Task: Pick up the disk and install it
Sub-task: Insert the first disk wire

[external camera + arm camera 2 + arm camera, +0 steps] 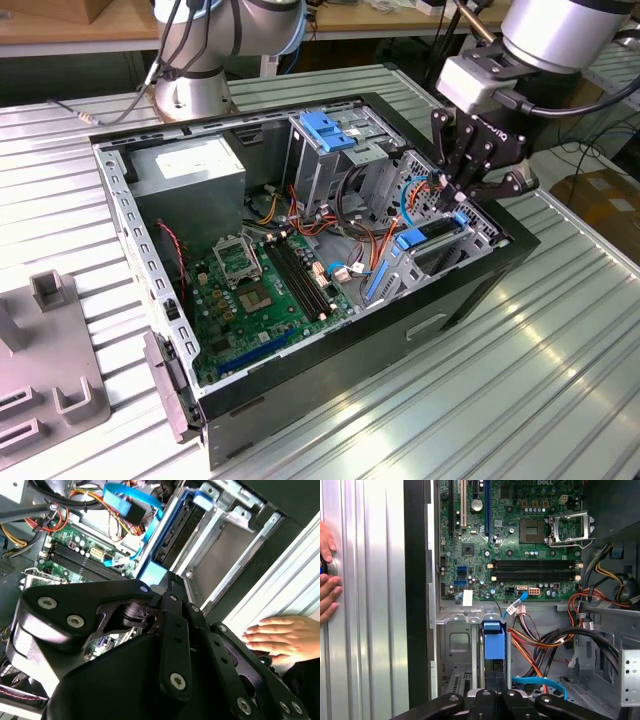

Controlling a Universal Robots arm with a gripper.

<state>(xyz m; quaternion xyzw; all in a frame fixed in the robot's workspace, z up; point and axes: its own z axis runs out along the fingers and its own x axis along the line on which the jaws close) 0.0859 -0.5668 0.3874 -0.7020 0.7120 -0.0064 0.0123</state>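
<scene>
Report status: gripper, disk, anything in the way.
Gripper at the drive bay, right over the disk. Disk on edge in the bay. Person's hand on the table beside the case.

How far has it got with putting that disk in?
Picked up already: the disk stands on edge inside the drive bay of the open case. The gripper is at its top edge. Left: whether it is fully seated does not show.

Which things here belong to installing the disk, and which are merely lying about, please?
Job: disk, tool, drive bay in the open computer case.
Lying about: power supply box, blue-handled drive cage, grey fixture block, a person's hand on the table.
</scene>
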